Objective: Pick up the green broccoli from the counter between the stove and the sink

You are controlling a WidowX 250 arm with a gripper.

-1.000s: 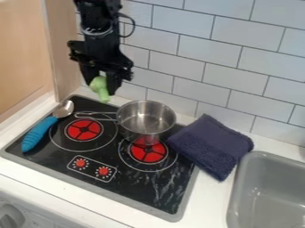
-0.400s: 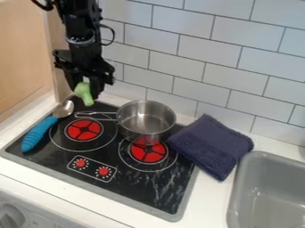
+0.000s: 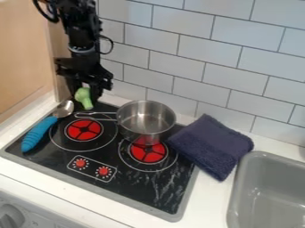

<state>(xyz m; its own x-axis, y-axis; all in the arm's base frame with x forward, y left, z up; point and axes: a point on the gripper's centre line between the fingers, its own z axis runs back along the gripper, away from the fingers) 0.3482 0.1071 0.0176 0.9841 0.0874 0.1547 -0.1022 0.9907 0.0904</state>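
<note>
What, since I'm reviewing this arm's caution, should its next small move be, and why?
I'd probably ease the gripper slightly straight down, keeping its grip. It holds the green toy low over the back left of the stove, and in view the spoon and the pot's handle lie close on either side, so sideways drift might bump one.

Your black two-finger gripper (image 3: 85, 95) holds a light green, rounded toy piece (image 3: 84, 98) to the left of the shiny metal saucepan (image 3: 146, 119). Left of that pan you have a blue-handled metal spoon (image 3: 39, 133); to its right, a folded navy cloth (image 3: 211, 145).
</note>
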